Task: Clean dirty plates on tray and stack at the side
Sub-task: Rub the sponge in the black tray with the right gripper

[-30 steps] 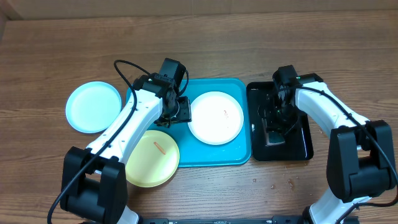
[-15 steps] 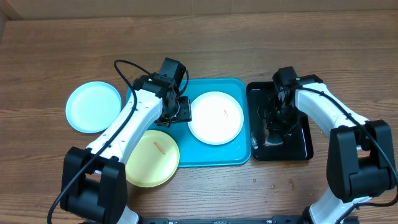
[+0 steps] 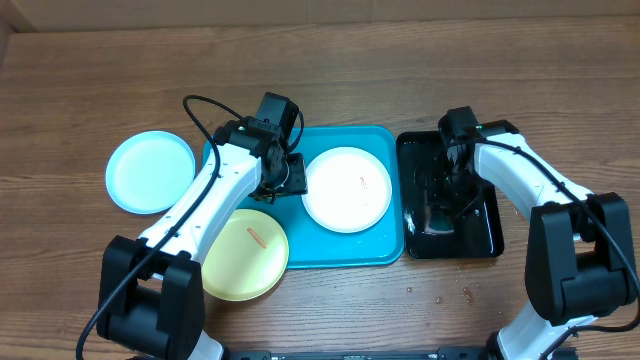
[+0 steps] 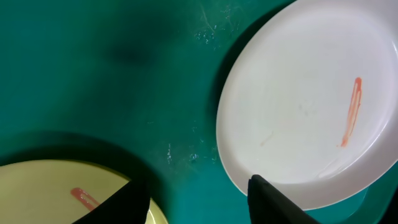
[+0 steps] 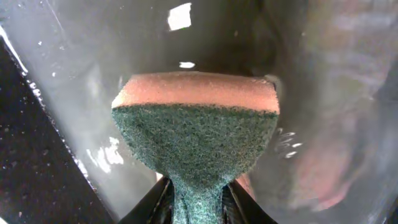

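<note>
Roughly one of three done: mint-blue plate (image 3: 150,171) off-tray far left, clean-looking. Left to wipe: smeared white plate (image 3: 347,188) mid-frame on turquoise tray (image 3: 385,248), smeared yellow-green plate (image 3: 245,253) lower left. Noting left gripper (image 4: 198,186) released by white rim, right gripper (image 5: 200,202) clenched on sponge (image 5: 196,124).

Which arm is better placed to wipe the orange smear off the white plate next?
Probably the right: the right gripper pinches the sponge over the black tray. The left gripper, open and empty, hovers beside the white plate.
</note>
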Controlling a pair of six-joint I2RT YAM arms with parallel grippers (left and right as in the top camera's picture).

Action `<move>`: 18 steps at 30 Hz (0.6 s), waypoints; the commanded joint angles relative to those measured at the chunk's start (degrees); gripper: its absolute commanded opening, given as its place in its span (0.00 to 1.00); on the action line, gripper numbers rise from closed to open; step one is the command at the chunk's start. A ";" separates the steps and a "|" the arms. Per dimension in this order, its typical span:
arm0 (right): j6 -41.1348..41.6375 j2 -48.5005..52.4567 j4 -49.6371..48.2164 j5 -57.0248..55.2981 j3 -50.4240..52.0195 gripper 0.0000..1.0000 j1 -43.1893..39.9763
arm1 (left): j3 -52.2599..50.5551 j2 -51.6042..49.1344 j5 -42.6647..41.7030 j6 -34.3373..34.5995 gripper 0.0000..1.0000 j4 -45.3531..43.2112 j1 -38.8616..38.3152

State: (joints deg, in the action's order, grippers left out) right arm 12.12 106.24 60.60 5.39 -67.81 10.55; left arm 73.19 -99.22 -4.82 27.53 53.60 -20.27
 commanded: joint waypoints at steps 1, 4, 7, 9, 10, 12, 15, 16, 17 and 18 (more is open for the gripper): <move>0.37 -1.38 -0.11 -0.22 0.37 0.34 -0.11 | 0.79 0.04 0.76 0.37 0.52 -0.39 -0.81; 0.37 -1.40 -0.11 -0.22 0.37 0.40 -0.11 | 0.79 -0.44 0.76 0.37 0.51 -1.40 -1.75; 0.35 -1.38 -0.11 -0.22 0.37 0.40 -0.11 | 0.79 -1.57 0.83 0.37 0.49 -2.62 -3.02; 0.35 -1.40 -0.11 -0.22 0.37 0.40 -0.11 | 0.79 -2.75 0.81 0.39 0.49 -3.34 -3.78; 0.35 -1.38 -0.11 -0.22 0.37 0.40 -0.11 | 0.79 -3.63 0.85 0.39 0.48 -3.65 -4.11; 0.35 -1.38 -0.09 -0.22 0.37 0.40 -0.11 | 0.79 -4.83 1.03 0.37 0.47 -4.20 -4.26; 0.31 -1.38 -0.04 -0.22 0.37 0.40 -0.11 | 0.79 -6.64 1.57 0.39 0.47 -5.29 -4.11; 0.31 -1.40 -0.04 -0.22 0.37 0.40 -0.11 | 0.79 -7.23 1.92 0.39 0.46 -5.57 -4.07; 0.33 -1.38 -0.04 -0.22 0.37 0.40 -0.11 | 0.79 -7.37 2.05 0.39 0.45 -5.68 -4.07; 0.33 -1.40 -0.04 -0.22 0.37 0.40 -0.11 | 0.79 -7.78 2.29 0.39 0.43 -5.86 -4.09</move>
State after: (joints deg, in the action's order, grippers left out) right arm 12.19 106.24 60.69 5.39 -67.81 10.52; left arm 73.19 -105.45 -4.03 27.53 48.12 -24.38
